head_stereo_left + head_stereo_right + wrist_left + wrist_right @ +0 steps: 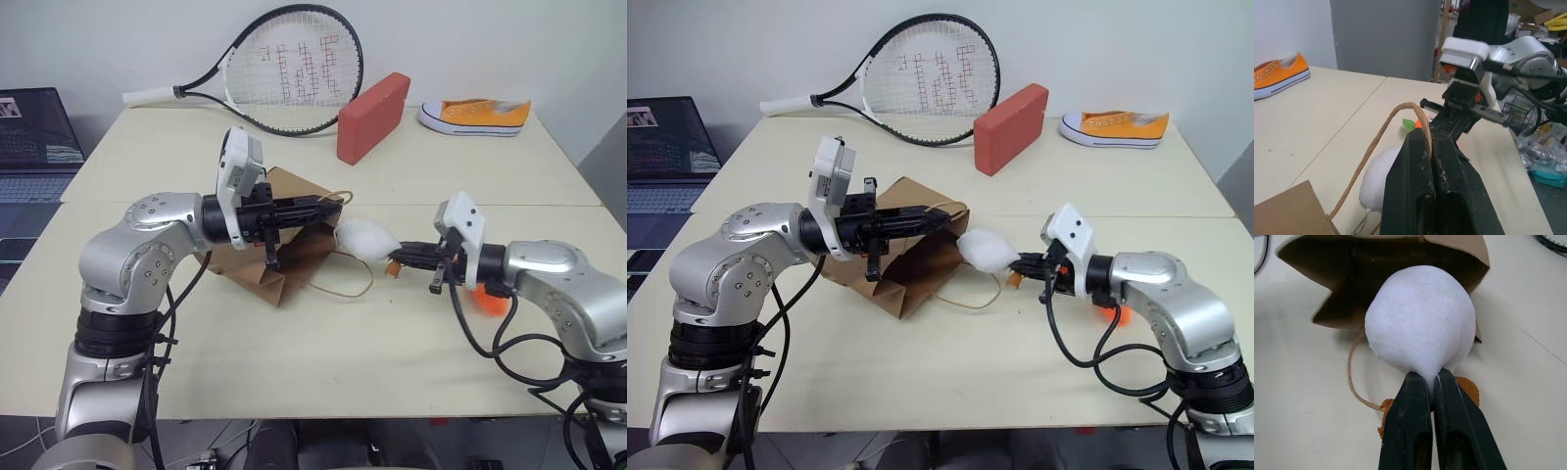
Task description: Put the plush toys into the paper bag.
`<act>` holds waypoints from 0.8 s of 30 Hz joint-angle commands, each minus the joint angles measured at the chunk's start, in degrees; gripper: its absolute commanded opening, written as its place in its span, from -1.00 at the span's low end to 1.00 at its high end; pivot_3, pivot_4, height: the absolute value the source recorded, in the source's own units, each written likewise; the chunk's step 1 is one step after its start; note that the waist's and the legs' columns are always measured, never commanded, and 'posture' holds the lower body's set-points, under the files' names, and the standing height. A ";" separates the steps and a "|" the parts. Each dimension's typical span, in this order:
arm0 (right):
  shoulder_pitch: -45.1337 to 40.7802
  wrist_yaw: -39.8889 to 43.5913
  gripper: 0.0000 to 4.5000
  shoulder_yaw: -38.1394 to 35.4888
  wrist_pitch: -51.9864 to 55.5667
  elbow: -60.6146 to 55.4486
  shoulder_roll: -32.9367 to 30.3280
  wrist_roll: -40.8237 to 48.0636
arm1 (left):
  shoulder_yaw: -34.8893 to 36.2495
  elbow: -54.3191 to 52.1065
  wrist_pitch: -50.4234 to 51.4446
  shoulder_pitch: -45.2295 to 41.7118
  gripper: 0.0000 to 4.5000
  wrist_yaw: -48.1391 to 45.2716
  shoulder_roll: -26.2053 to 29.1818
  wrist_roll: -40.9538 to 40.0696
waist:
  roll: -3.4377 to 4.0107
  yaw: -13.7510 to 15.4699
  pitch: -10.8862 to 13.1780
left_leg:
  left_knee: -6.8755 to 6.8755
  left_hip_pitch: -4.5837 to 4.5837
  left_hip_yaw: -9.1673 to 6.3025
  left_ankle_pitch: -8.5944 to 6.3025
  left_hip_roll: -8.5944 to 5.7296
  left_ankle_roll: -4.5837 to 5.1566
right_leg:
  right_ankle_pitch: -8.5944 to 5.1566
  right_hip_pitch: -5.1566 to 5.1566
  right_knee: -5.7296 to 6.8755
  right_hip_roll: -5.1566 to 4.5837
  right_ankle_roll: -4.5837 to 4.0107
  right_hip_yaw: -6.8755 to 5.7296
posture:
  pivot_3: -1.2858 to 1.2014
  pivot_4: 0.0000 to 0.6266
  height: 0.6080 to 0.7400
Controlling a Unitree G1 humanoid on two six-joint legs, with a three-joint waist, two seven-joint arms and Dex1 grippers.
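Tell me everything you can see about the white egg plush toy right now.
The white egg plush toy is a rounded, soft, fuzzy white body with orange feet at its lower end; its face is turned away. The right gripper is shut on that lower end, holding it clear of the table, in front of the open mouth of the paper bag. It is still outside the bag.

The paper bag (284, 257) lies on the worktop (323, 343), the egg toy (364, 238) just right of its mouth; racket (284, 69), block (373, 117) and sneaker (476, 116) lie behind.
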 commanded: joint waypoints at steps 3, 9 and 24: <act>0.45 4.86 -0.98 -5.99 0.99 -2.95 -4.64 7.18 | 1.18 -0.68 -0.50 -0.87 -1.00 -0.11 0.62 -0.62 | -0.01 0.18 0.01 | 0.00 -0.01 0.00 0.00 0.00 0.00 | 0.00 0.00 -0.02 0.00 0.00 -0.01 | 0.03 -0.52 1.00; -0.16 -0.04 -0.98 -5.69 4.88 -2.70 -1.29 11.69 | 1.30 -0.74 -0.22 -1.20 -1.00 -0.43 0.64 -1.30 | -0.01 0.21 0.01 | 0.00 0.02 0.02 0.00 0.01 0.00 | 0.00 0.00 0.01 0.00 0.00 0.00 | 0.03 -0.52 1.00; -0.88 -12.31 -0.98 5.11 6.59 4.36 14.24 7.40 | 1.68 -1.11 -0.13 -1.27 -1.00 -0.03 0.24 -2.82 | -0.01 0.06 0.01 | 0.00 0.00 -0.01 0.00 0.00 0.00 | 0.00 -0.02 0.02 0.00 0.00 -0.01 | 0.03 -0.52 1.00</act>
